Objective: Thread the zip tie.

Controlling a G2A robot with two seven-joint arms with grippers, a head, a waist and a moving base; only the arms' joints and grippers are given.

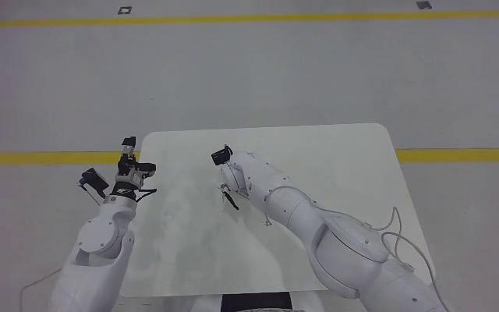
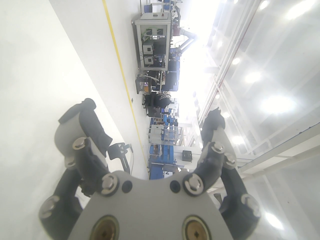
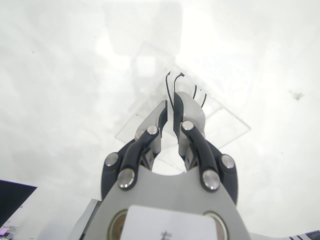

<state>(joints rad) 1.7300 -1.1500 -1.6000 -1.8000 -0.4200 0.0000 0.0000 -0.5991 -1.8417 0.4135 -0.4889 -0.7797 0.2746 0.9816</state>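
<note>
A thin black zip tie (image 3: 170, 93) sits pinched between the fingers of my right gripper (image 3: 170, 102), which is shut on it just above a clear plastic holder (image 3: 225, 128). The tie's bent end (image 3: 179, 75) sticks out past the fingertips. More black ties (image 3: 200, 94) stand in the holder beside it. From above, the right gripper (image 1: 227, 193) is over the middle of the white table (image 1: 335, 171). My left gripper (image 1: 136, 156) hovers at the table's left edge, open and holding nothing, its fingers (image 2: 83, 118) spread wide.
The white table has bare surface to the right and front of the holder. A yellow floor line (image 1: 249, 19) runs behind the table and another (image 1: 448, 155) passes beside it. Cabinets and equipment (image 2: 155, 43) stand far off in the room.
</note>
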